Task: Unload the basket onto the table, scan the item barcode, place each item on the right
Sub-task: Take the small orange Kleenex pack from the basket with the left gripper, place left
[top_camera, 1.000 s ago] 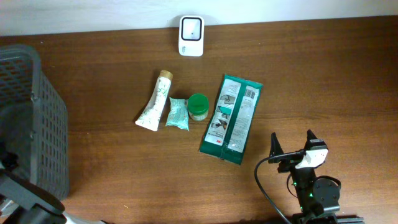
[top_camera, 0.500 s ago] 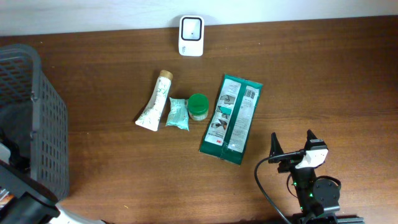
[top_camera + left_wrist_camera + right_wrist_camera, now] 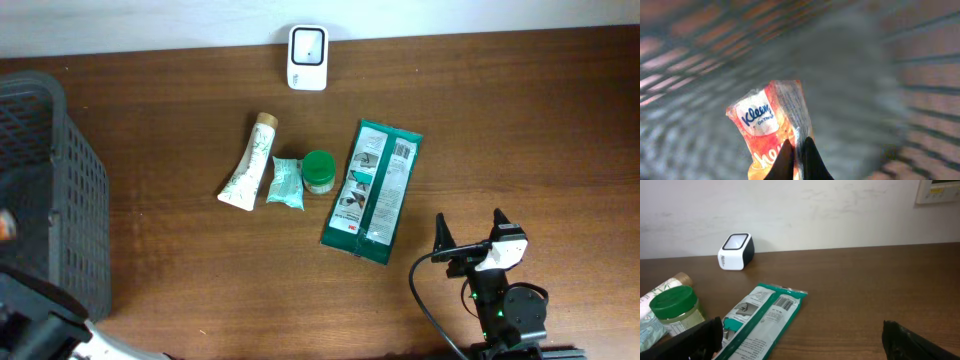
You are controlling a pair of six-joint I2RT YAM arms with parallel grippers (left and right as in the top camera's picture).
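Clamped tight, that's the left gripper point(image 3: 799, 146): its two dark fingertips pinch together on the lower end of the Kleenex tissue pack point(image 3: 769, 120). The pack is orange and white, with the blue logo facing the wrist camera. Behind it there is only a blur of dark mesh, the wall of the grey basket point(image 3: 62, 190) that stands at the left end of the table point(image 3: 530, 120). Whether the pack hangs clear of the basket floor, I cannot tell.

Over on the other side, the right gripper point(image 3: 470, 232) is spread wide with nothing between its fingers. It sits low near the front right of the table and points toward the far edge.

The white barcode scanner point(image 3: 307, 57) stands at the back edge by the wall, its window up, well apart from the basket and the pack.

Mid-table there's a row. A white tube with green print point(image 3: 250, 165) lies at a slant. A small pale green sachet point(image 3: 286, 183) sits just beside it, then a jar with a green lid point(image 3: 319, 171) against the sachet. To the right lies a long green flat package point(image 3: 373, 190), its barcode showing near the far end.
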